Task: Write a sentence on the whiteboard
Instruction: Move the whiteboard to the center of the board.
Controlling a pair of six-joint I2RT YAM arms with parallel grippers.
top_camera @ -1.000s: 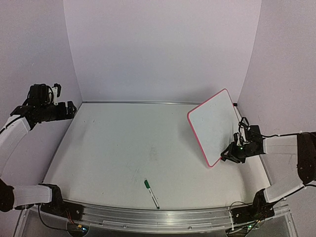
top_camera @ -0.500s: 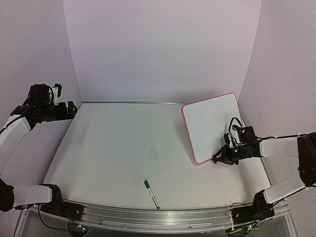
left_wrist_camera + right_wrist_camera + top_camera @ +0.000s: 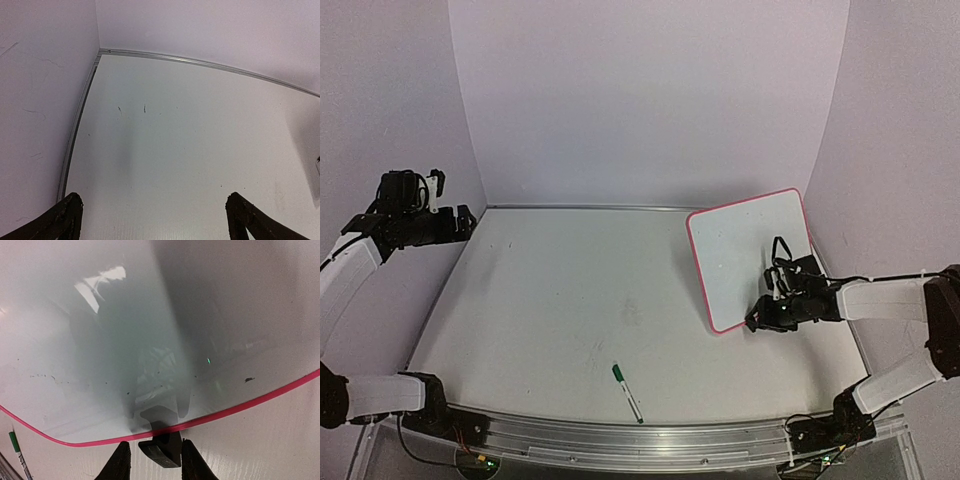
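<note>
Top view: whiteboard (image 3: 745, 250) at the right of the worktop (image 3: 550, 290), near edge in right claw (image 3: 760, 318); green marker (image 3: 626, 391) well apart.
Left wrist: left claw (image 3: 153, 200) wide open, empty.
Right wrist: right claw pinches black clip foot (image 3: 162, 449); lay whiteboard flat before releasing.

Right pincer (image 3: 154, 450) clamping black clip foot (image 3: 164, 454), pink-rimmed whiteboard (image 3: 150, 315) above, green marker (image 3: 14, 442) at lower left
</note>
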